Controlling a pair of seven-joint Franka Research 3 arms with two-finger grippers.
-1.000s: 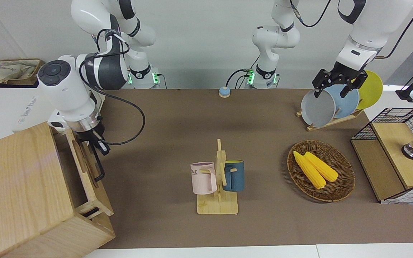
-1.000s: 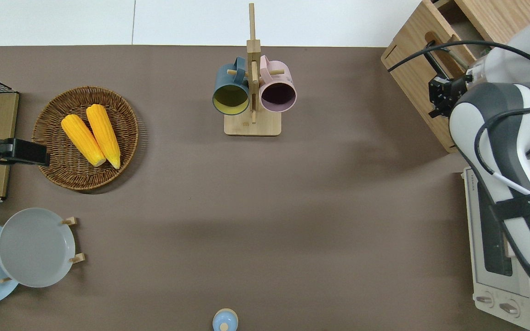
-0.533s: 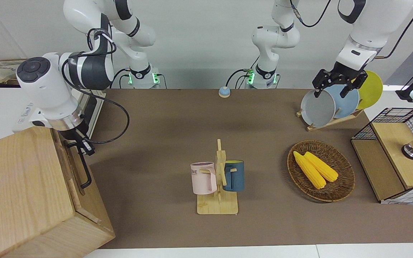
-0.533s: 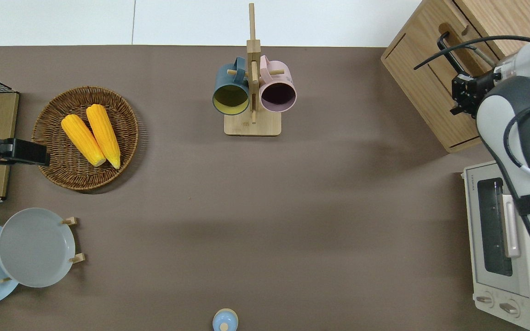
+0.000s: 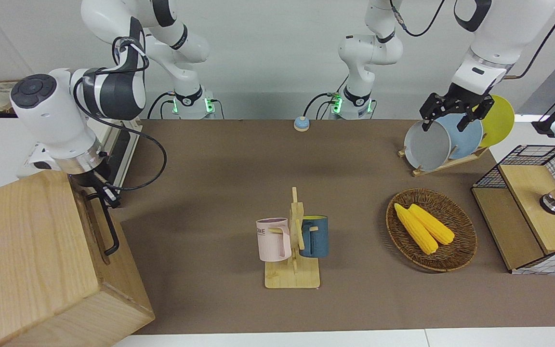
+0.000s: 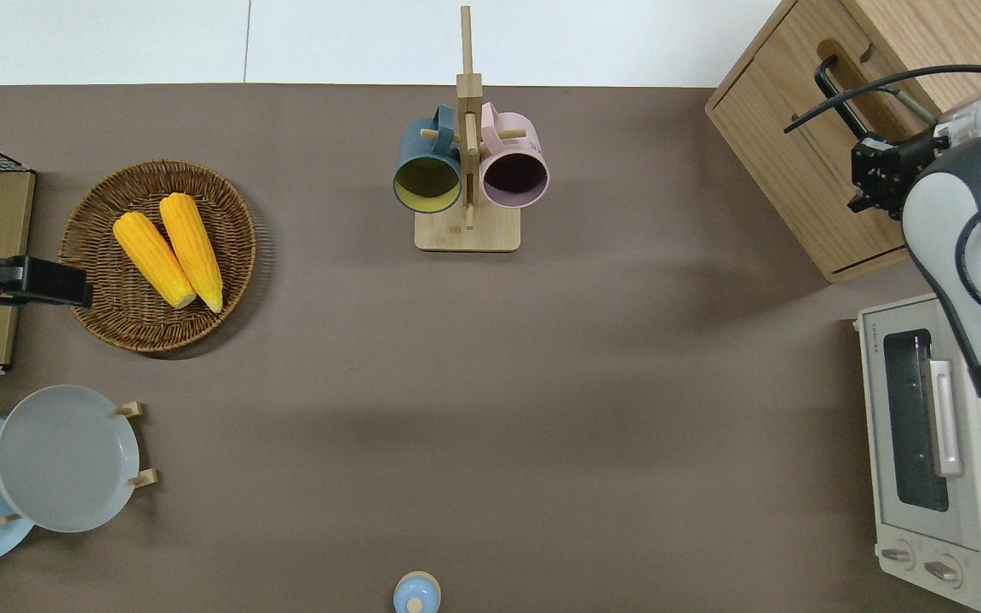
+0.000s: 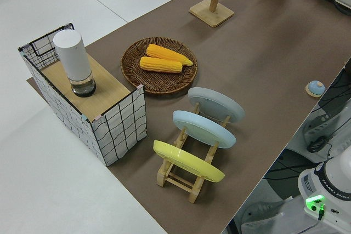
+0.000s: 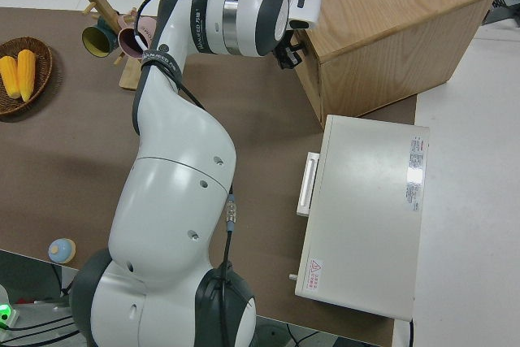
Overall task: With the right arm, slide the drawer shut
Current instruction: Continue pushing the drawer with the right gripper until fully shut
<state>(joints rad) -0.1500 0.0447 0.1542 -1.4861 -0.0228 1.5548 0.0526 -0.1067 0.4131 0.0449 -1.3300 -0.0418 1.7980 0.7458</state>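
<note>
Drawer (image 5: 95, 226) sits flush in its wooden box (image 5: 27, 260) at your tabletop's nine o'clock; right end effector (image 5: 100, 189) touches the handle (image 5: 109, 226), grip unreadable; judge closing finished; next, back away.

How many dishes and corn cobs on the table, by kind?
Plates: 3 — grey plate, blue plate, yellow plate
Mugs: 2 — pink mug, dark blue mug
Corn cobs: 2 —
Total: 7
</note>
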